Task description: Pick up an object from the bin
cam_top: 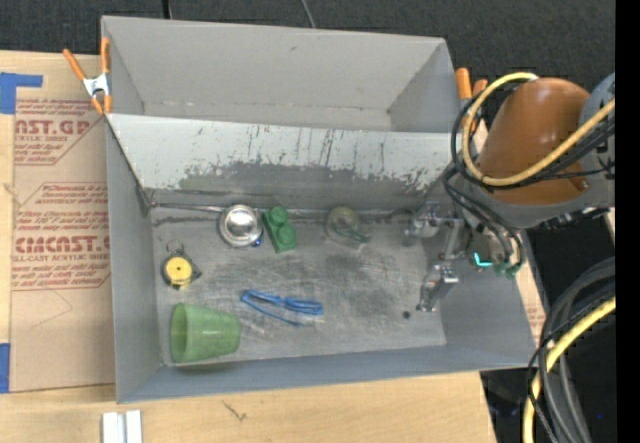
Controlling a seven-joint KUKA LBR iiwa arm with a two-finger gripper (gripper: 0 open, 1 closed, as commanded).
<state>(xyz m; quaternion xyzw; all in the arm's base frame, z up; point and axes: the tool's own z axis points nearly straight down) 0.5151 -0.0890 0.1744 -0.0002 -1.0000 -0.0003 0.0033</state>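
**Gripper [437, 283] low at the right end of the bin [300, 146], over bare floor**

Whether I am open or closed I cannot tell; I see nothing held. The nearest things, a pale round thing [346, 223] by the back wall and a blue tool [283, 305], lie to my left, apart from me. Closing here, I would likely catch nothing or scrape metal. Nothing in the bin bears writing I can read.

Single overhead camera, tilted, facing bin [300, 81]
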